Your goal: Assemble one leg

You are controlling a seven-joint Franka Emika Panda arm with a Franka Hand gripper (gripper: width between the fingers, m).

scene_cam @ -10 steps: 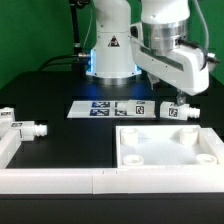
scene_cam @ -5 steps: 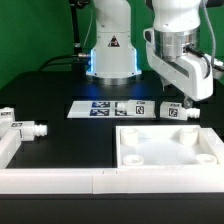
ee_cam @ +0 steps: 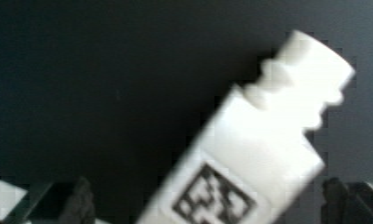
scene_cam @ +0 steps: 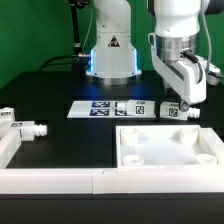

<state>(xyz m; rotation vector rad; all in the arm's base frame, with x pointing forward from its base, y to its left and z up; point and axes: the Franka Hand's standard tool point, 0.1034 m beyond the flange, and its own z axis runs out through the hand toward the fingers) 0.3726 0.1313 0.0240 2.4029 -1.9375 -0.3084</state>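
Observation:
A white leg (ee_cam: 254, 150) with a black-and-white tag lies on the dark table, its narrower stub end pointing away from the camera in the wrist view. My gripper (ee_cam: 209, 205) is open and straddles it, with a gap on each side and one finger (ee_cam: 67, 200) clear of it. In the exterior view the gripper (scene_cam: 180, 102) hangs just over this leg (scene_cam: 184, 113) at the exterior view's right. Two more legs (scene_cam: 30, 127) (scene_cam: 5, 114) lie at the exterior view's left.
The marker board (scene_cam: 110, 108) lies behind the large white square panel (scene_cam: 166, 160) with a raised rim. A white rail (scene_cam: 50, 180) runs along the front. The robot base (scene_cam: 110, 55) stands at the back.
The arm's wrist has swung toward the exterior view's right and stands more upright. The fingertips stay over the same leg.

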